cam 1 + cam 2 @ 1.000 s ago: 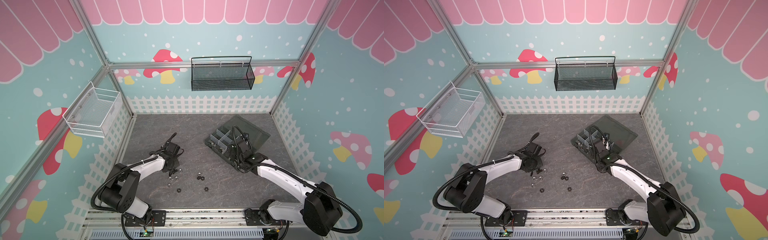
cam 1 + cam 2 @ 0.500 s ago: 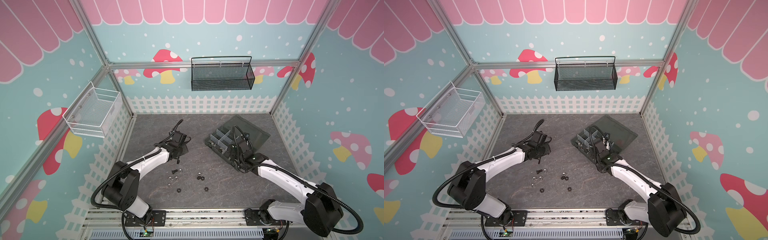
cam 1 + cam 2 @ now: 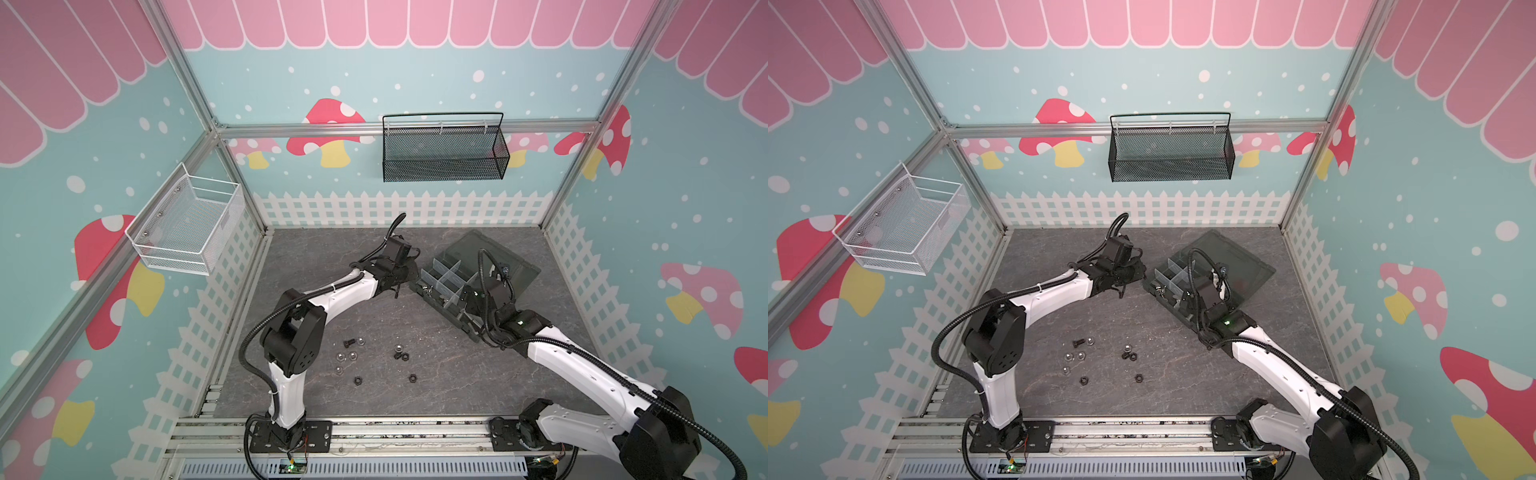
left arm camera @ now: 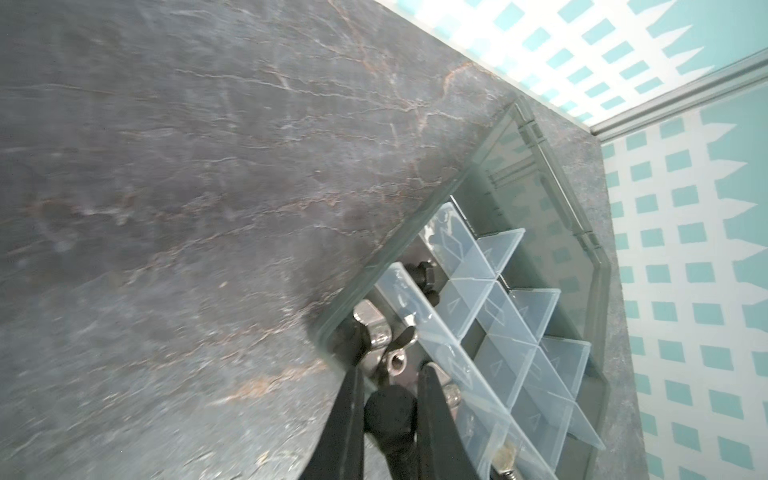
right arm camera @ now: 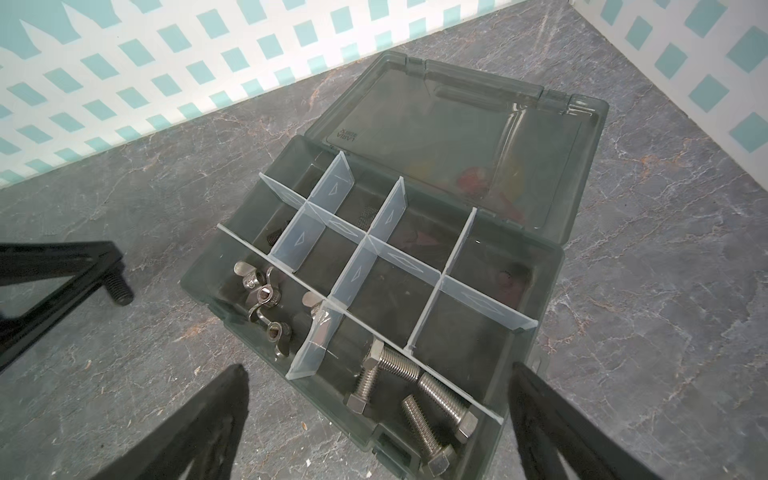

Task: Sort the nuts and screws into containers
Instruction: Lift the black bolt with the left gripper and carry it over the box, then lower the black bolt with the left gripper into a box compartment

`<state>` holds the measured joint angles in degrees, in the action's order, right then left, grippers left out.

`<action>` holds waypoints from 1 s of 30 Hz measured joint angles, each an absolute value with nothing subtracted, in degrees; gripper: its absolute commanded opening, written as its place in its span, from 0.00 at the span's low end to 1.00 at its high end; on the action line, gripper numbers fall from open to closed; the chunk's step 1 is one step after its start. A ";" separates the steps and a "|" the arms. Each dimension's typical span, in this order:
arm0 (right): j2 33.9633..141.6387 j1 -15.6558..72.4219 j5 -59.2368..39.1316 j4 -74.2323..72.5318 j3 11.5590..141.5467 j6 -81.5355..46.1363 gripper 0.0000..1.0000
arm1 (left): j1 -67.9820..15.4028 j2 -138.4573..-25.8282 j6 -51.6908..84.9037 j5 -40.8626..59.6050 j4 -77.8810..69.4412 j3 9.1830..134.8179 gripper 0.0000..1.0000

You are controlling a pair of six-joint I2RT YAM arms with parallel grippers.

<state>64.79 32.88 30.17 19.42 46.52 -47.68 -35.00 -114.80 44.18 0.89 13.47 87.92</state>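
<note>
The dark grey-green organizer box (image 3: 444, 308) (image 3: 1168, 305) lies open at the back right, its containers (image 5: 469, 332) split by translucent dividers. Silver screws (image 5: 415, 390) fill one near compartment and silver wing nuts (image 5: 264, 295) the one beside it. My left gripper (image 3: 397, 292) (image 3: 1121, 292) (image 4: 390, 353) is shut on a short black screw (image 4: 390, 415) (image 5: 118, 289), just off the box's left corner. My right gripper (image 5: 376, 415) (image 3: 464, 301) hangs open over the box's near end, holding nothing. Loose nuts (image 3: 353, 355) (image 3: 1128, 355) and one black screw (image 3: 348, 343) lie on the table in front.
A black mesh basket (image 3: 444, 151) hangs on the back wall and a white wire basket (image 3: 187, 226) on the left wall. The box's lid (image 3: 505, 259) lies flat behind it. White picket walls close in the grey table (image 3: 457, 374).
My left arm has lifted from the loose pile and swung back and right to the box's corner, carrying the black screw. The right arm has risen slightly.
</note>
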 measured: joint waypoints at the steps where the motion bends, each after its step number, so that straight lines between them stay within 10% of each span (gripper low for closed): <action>1: 64.69 32.88 30.20 19.49 46.52 -47.66 0.98 | -35.03 -116.25 44.29 1.43 13.10 89.56 0.13; 30: 64.42 32.88 30.20 20.03 46.50 -47.57 0.98 | -35.24 -134.21 44.69 8.67 11.70 109.01 0.38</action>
<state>64.42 32.88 30.20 20.03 46.50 -47.57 -35.24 -134.21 44.69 8.67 11.70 109.01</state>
